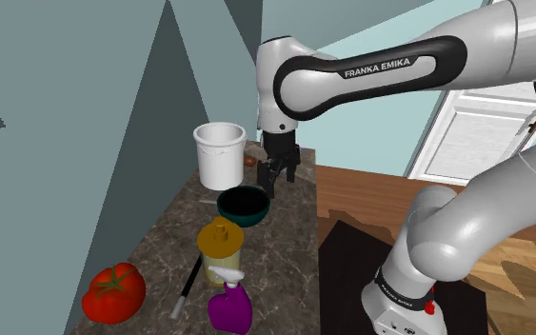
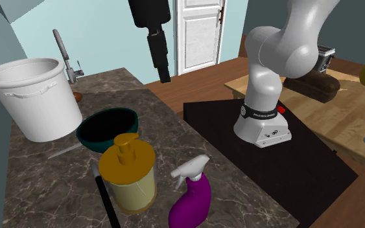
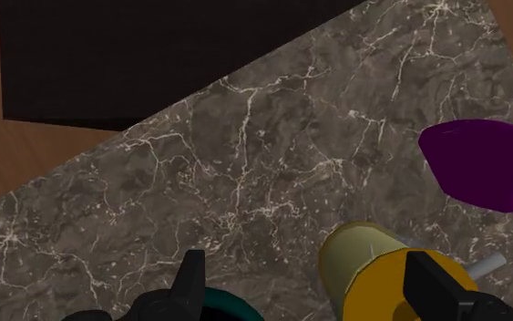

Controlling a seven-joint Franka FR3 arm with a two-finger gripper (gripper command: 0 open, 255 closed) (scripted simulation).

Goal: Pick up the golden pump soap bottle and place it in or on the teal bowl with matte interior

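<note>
The golden pump soap bottle (image 1: 221,249) (image 2: 129,173) (image 3: 380,276) has a pale yellow body and an amber-gold cap, and it stands upright on the dark marble counter. Just behind it sits the teal bowl (image 1: 245,206) (image 2: 107,127) with a dark inside; its rim (image 3: 233,308) shows by one finger. My black gripper (image 1: 277,183) (image 2: 164,72) (image 3: 306,263) hangs open in the air above the bowl's far side. It holds nothing and is well above the bottle.
A white bucket (image 1: 220,152) (image 2: 32,97) stands behind the bowl. A purple spray bottle (image 1: 229,306) (image 2: 192,195) (image 3: 482,164) stands near the soap bottle, with a black-handled utensil (image 1: 188,284) and a red tomato (image 1: 113,291) nearby. The black stand (image 2: 271,155) borders the counter.
</note>
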